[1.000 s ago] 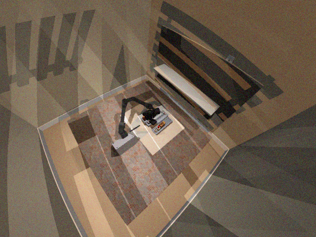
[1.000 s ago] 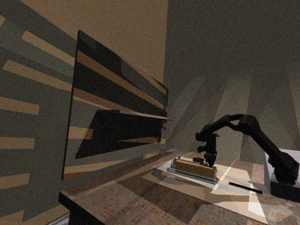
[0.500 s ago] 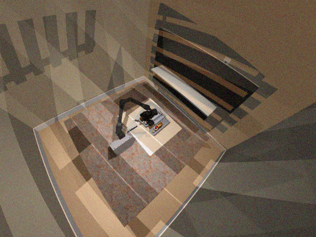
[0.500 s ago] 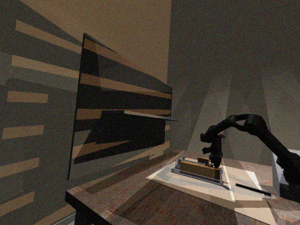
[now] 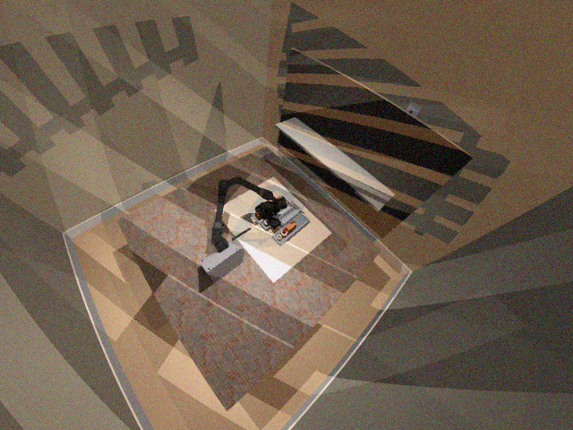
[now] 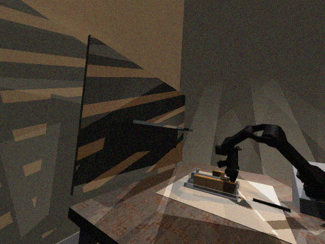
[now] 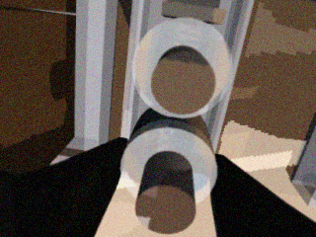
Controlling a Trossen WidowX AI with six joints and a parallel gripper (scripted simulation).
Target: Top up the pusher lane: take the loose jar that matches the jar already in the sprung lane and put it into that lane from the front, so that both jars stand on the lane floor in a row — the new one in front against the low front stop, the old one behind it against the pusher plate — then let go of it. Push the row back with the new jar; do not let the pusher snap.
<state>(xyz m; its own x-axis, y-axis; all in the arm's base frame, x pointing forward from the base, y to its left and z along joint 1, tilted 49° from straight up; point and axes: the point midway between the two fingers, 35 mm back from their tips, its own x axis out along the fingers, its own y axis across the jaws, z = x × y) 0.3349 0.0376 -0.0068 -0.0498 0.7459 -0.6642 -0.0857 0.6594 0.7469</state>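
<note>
In the wrist view my gripper is shut on a jar with a pale ring top and a brown-topped dark knob. The similar lane jar is just beyond it, between the pale rails of the lane. A dark body shows between the two pale tops; whether the jars touch is unclear. A grey-brown block, possibly the pusher plate, is behind the lane jar. The floor under the held jar and the front stop are hidden.
A neighbouring pale rail runs to the left. In the top view a grey lane beside the arm holds small items, one red-topped, and an orange block. A black bar lies near the arm's base.
</note>
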